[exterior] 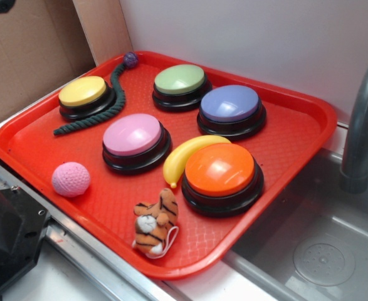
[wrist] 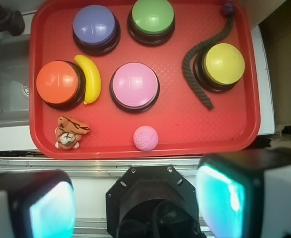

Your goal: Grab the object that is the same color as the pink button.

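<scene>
A small pink knitted ball [exterior: 70, 179] lies on the red tray [exterior: 296, 119] near its front left edge; in the wrist view the ball [wrist: 145, 138] is at the tray's near edge. The pink button [exterior: 133, 141] stands in the tray's middle, also in the wrist view [wrist: 134, 86], just beyond the ball. My gripper [wrist: 135, 203] is open and empty, high above the robot base, off the tray's near edge. Its two fingers [wrist: 219, 193] are wide apart. The gripper does not show in the exterior view.
The tray also holds a yellow button [exterior: 83, 95], green button [exterior: 180, 84], purple button [exterior: 231, 110], orange button [exterior: 221, 175], a yellow banana [exterior: 187, 153], a toy tiger [exterior: 155, 222] and a dark green rope [exterior: 102, 106]. A sink [exterior: 321, 251] with a faucet [exterior: 362, 125] is to the right.
</scene>
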Robot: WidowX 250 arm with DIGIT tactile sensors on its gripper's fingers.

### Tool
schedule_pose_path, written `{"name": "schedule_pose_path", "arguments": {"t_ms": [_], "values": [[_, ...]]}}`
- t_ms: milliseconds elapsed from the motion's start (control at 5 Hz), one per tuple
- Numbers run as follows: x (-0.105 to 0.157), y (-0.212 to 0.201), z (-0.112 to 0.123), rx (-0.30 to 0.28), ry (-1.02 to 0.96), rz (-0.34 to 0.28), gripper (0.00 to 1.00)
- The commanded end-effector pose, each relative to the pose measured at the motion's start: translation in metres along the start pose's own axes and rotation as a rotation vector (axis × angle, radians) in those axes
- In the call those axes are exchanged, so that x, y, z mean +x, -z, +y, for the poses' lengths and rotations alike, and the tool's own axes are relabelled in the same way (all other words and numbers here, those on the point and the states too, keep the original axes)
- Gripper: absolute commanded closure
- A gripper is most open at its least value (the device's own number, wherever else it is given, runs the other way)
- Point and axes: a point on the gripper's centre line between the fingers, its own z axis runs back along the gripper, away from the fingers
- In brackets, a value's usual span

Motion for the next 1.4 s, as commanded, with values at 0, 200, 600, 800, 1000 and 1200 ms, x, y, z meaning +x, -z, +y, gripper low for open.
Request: {"name": "schedule_pose_path", "arguments": {"t_ms": [0,200,600,800,1000,1200], "values": [[0.0,0.0,0.0,0.0,0.0,0.0,0.0],[0.003,0.027,0.017,-0.065,0.036,0.001,0.0],[0.013,0.096,0.018,0.013,0.021,0.023,0.0],[0.02,0.134,0.013,-0.017,0.051,0.039,0.0],[0.022,0.171,0.01,-0.024,0.106,0.086,0.0],[0.019,0.197,0.015,-0.012,0.112,0.127,0.0]]}}
